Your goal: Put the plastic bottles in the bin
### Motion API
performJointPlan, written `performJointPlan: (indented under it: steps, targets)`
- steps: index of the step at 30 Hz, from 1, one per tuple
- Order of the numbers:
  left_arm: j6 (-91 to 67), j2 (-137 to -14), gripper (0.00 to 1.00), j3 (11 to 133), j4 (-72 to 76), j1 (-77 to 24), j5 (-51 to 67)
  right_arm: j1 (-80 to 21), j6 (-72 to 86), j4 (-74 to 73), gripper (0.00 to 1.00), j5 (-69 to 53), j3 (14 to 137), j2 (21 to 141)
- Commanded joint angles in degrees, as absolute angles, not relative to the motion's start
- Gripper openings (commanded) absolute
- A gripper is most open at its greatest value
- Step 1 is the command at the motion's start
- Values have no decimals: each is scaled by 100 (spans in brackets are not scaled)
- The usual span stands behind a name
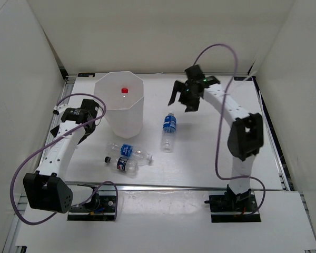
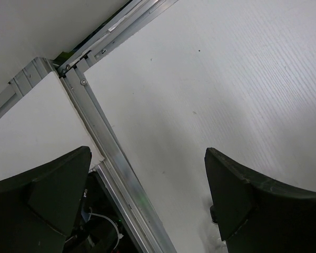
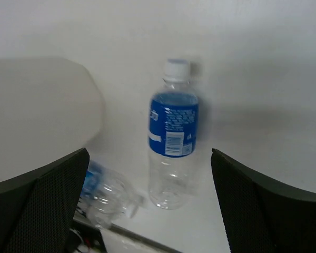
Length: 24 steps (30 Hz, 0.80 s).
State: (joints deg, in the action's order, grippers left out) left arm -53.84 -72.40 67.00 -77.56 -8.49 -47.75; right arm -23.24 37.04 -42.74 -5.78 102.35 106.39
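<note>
We are seeing a left arm (image 1: 58, 153) and a right arm (image 1: 229, 108) wearing white shells between black joint housings. A purple cable (image 1: 219, 142) is looping behind each tool down to a black base (image 1: 234, 205). The left tool (image 2: 147, 179) and right tool (image 3: 150, 174) are showing broad black fingers (image 3: 37, 211), mesh-textured.

Bin (image 1: 127, 118): white plastic, slightly translucent, matt.
Bottle (image 3: 174, 132) right of the bin: clear glossy plastic, smooth; shiny blue label.
Table (image 2: 242, 79): white, matt, finely ribbed.
Rail (image 2: 113, 158): bare brushed metal, dull sheen.
Right claw (image 3: 150, 153): black, matt, mesh-textured faces.
</note>
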Motion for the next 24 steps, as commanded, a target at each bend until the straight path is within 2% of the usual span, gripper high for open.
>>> performJointPlan:
  steps: [1,14,15,20,21,24]
  targets:
    - [-5326,-7075,100,6680,-7989,-896,-4913,-2716,3305,-4843,100,-896,10440,11038]
    - [-5273,-7075,100,6680,-7884,-896,-4860,-2892,2743,-5220,100,-984,10714,12725]
    - [-5273,-7075,100,6680,-7884,-896,-4860,-2892,2742,-5221,97,-984,10662,12787]
    - [-5221,-7128,100,6680,-7831,-949,-4808,-2892,2549,-5221,77,-1063,10284,12806]
    - [-5221,-7128,100,6680,-7831,-1001,-4808,-2892,2497,-5221,66,-1063,10231,12745]
    - [-5221,-7128,100,6680,-7831,-1002,-4808,-2725,2496,-5221,40,-1063,10291,12297]
